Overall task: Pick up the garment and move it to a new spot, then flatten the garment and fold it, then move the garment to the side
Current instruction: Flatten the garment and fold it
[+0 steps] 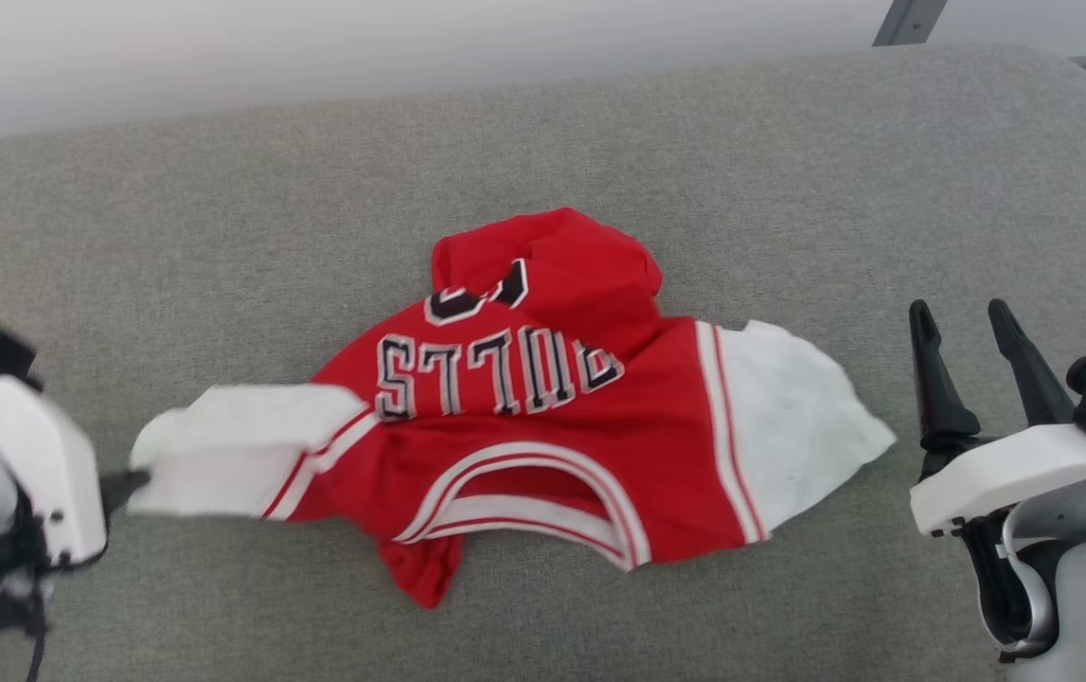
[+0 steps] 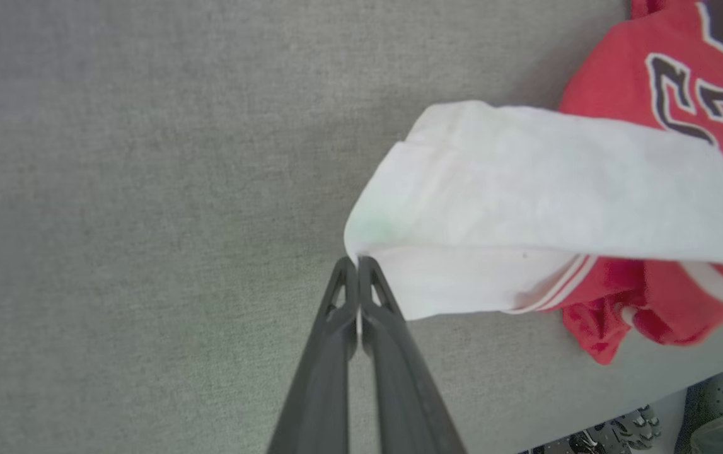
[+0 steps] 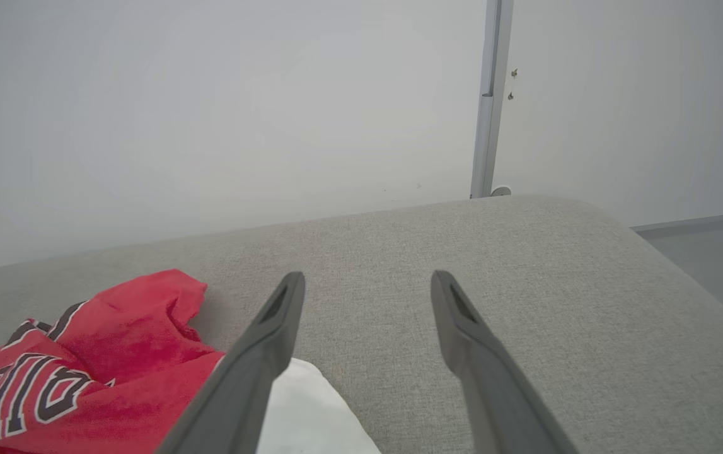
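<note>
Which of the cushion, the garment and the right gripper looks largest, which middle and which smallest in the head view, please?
Largest to smallest:
1. cushion, spanning the whole picture width.
2. garment, spread across the middle.
3. right gripper, clearly smallest, even though it seems nearer the camera.

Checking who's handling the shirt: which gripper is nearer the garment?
Left. The left gripper is shut on the garment at the edge of one white sleeve; the right gripper stands open, apart from the other sleeve.

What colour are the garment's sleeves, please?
The garment's sleeves are white, clearest in the head view.
</note>
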Robot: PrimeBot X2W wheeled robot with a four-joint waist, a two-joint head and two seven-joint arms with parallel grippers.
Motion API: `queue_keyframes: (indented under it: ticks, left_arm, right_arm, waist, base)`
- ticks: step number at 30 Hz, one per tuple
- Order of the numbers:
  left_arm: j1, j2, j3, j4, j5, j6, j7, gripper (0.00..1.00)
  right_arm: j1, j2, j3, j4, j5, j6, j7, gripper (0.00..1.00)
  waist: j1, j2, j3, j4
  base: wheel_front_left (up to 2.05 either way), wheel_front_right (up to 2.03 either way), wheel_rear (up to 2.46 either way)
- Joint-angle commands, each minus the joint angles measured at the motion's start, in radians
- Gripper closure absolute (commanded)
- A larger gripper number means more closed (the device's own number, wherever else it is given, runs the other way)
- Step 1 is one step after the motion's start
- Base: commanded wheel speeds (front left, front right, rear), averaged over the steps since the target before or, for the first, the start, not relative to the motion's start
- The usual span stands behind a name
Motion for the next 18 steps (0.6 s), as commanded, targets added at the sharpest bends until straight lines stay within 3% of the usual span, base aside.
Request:
queue_keyframes:
  ticks: [1,6,14,15,17,18]
  left_arm:
    - [0.037,0.013,0.007,-0.010,-0.008,0.017,-0.005,1.00]
    - [0.160,0.034,0.017,-0.046,-0.035,0.060,-0.015,1.00]
    - [0.193,0.004,0.026,0.000,-0.041,0.059,-0.062,1.00]
    - [0.182,0.006,0.029,0.006,-0.036,0.059,-0.070,0.76]
    - [0.163,0.008,0.030,0.000,-0.030,0.053,-0.069,0.52]
    - [0.153,0.016,0.032,-0.008,-0.024,0.053,-0.069,0.00]
  right_arm:
    - [0.012,0.001,0.000,-0.005,-0.003,-0.001,0.005,0.00]
    - [0.015,0.001,0.007,-0.016,0.003,-0.001,0.012,0.00]
    - [-0.001,0.001,0.012,-0.019,0.006,-0.001,0.013,0.00]
    - [-0.003,0.001,0.013,-0.019,0.005,-0.001,0.013,0.00]
    - [-0.004,0.001,0.015,-0.018,0.006,-0.001,0.014,0.00]
    - [-0.005,0.001,0.017,-0.018,0.005,-0.001,0.014,0.00]
  waist:
    - [0.0000,0.0000,0.000,0.002]
    - [0.0000,0.0000,0.008,0.003]
    - [0.0000,0.0000,0.026,0.007]
    - [0.0000,0.0000,0.027,0.007]
    - [0.0000,0.0000,0.028,0.008]
    - [0.0000,0.0000,0.028,0.009]
  base:
    - [0.00,0.00,0.00]
    - [0.00,0.00,0.00]
    - [0.00,0.00,0.00]
    - [0.00,0.00,0.00]
    - [0.00,0.00,0.00]
    - [0.00,0.00,0.00]
